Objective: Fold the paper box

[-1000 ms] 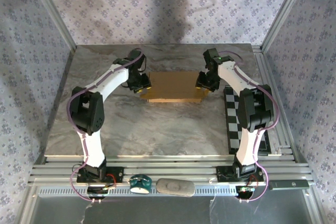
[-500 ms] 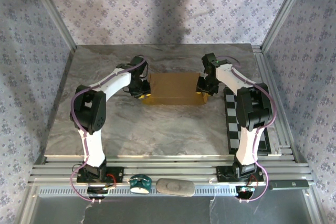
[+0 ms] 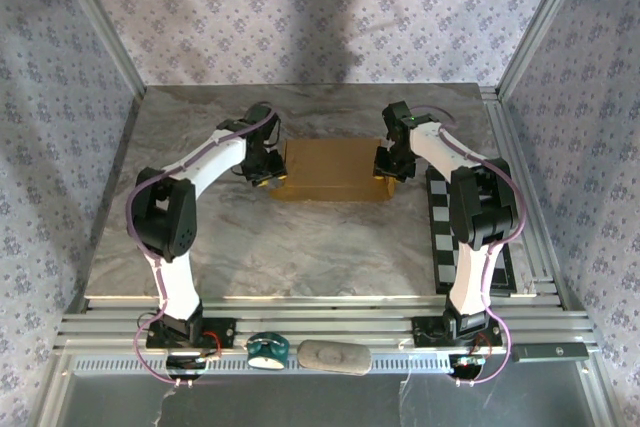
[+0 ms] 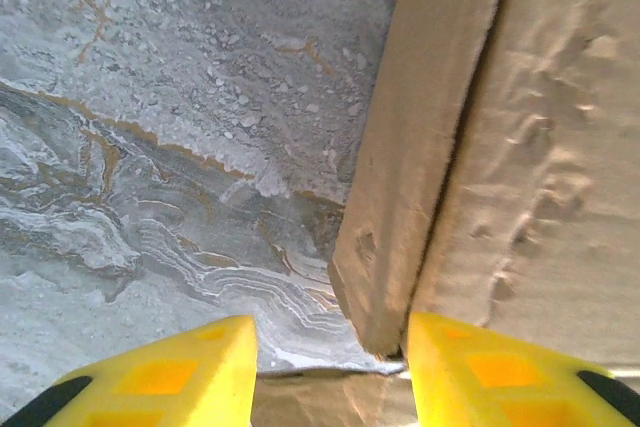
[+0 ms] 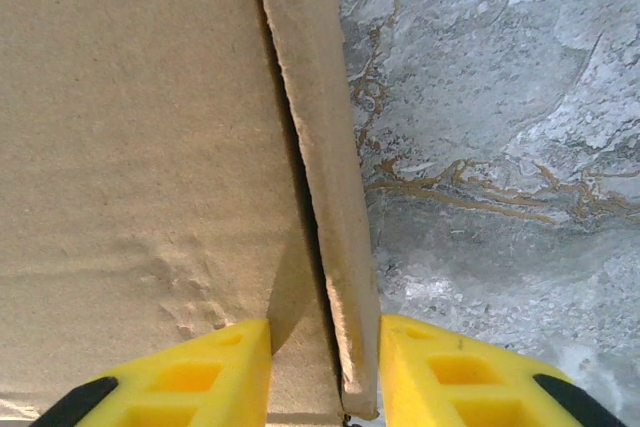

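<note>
At the left end of the paper box (image 3: 335, 169), which lies in the middle of the bench (image 3: 300, 247), the left gripper (image 4: 328, 335) has its jaws spread astride the upright side wall, one yellow finger (image 4: 160, 377) clear of it. At the box's right end the right gripper (image 5: 325, 337) straddles that end's wall closely; whether it pinches it, I cannot tell. One box, two grippers, and one checkered board (image 3: 438, 239) right of the box.

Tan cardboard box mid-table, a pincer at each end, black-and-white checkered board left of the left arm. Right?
Not quite: the black-and-white checkered board lies beside the right arm, per the top external view. The tan cardboard box is mid-table, left pincer and right pincer at its ends.
</note>
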